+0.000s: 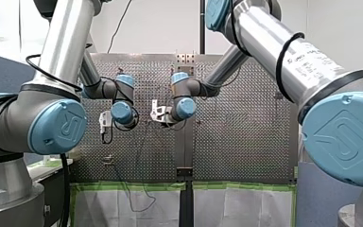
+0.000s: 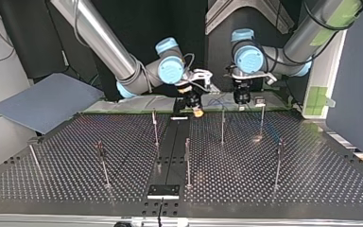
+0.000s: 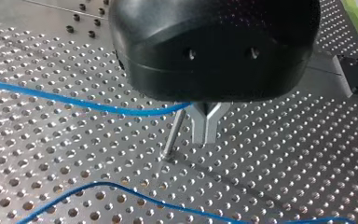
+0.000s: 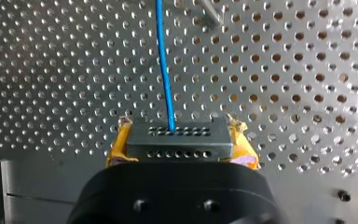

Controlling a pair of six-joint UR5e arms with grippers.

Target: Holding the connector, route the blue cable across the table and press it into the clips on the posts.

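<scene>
My right pincer (image 4: 179, 133) is clamped, yellow pads (image 4: 120, 145) on either side, on the black connector (image 4: 179, 142). From it the blue cable (image 4: 164, 60) is led straight ahead over the perforated worktop (image 4: 51, 70). My left pincer (image 3: 208, 136) is seen with its metal fingertips (image 3: 204, 130) drawn together. The cable is met close above them, though a grip on it cannot be made out. A post (image 3: 172, 135) is stood just beside those fingertips. In the top view both pincers are found at upper centre, the connector's at the left of the two.
</scene>
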